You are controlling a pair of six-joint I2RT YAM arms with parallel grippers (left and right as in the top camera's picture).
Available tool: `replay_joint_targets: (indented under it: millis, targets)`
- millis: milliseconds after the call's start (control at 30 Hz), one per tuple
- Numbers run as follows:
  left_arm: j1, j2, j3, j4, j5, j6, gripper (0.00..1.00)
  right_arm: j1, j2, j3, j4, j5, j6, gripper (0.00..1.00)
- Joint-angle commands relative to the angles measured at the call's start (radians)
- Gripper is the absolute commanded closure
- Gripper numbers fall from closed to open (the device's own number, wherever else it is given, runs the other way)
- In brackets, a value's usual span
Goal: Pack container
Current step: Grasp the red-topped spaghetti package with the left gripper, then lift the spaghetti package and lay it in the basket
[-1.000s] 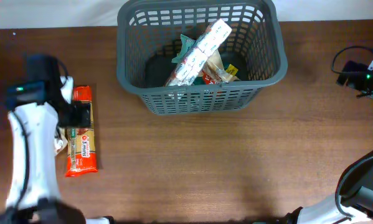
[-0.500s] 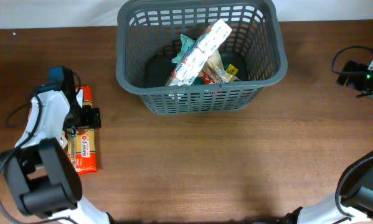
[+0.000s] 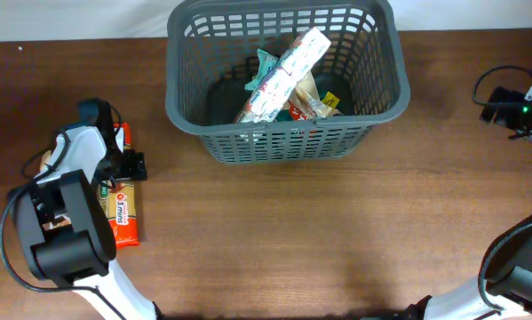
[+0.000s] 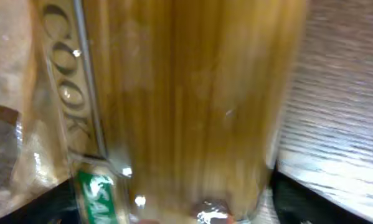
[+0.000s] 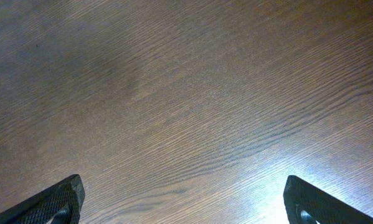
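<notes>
The dark grey container [image 3: 288,138] stands at the table's back middle and holds several packets, with a long white one [image 3: 283,71] leaning on top. An orange spaghetti packet [image 3: 123,218] lies flat at the table's left. My left gripper [image 3: 116,164] is down over its middle. In the left wrist view the packet [image 4: 192,112] fills the frame, and the gripper [image 4: 174,211] stands open with one dark finger on each side of it. My right gripper [image 3: 504,105] hovers at the far right edge. It is open and empty [image 5: 183,205] over bare wood.
A crinkly clear packet [image 4: 12,93] lies right beside the spaghetti packet on its left. Brown wooden table [image 3: 337,231] stretches between the spaghetti packet and the right arm, in front of the container.
My left arm has swung in and lowered its gripper onto the middle of the spaghetti packet. The right arm and the container have not moved.
</notes>
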Motion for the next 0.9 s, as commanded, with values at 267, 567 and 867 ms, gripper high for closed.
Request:
replay_joint_targets:
  millis: [267, 567, 867]
  targets:
    - [0.009, 0.058, 0.111, -0.12, 0.0, -0.005, 0.98, 0.0, -0.026, -0.003, -0.001, -0.002, 0.012, 0.01]
    - [-0.015, -0.041, 0.721, -0.424, 0.008, 0.003, 0.98, 0.0, -0.026, -0.003, 0.0, -0.002, 0.012, 0.01]
    - [-0.181, -0.128, 1.262, -0.417, 0.259, 0.314, 0.98, 0.0, -0.026, -0.003, 0.0, -0.002, 0.012, 0.01]
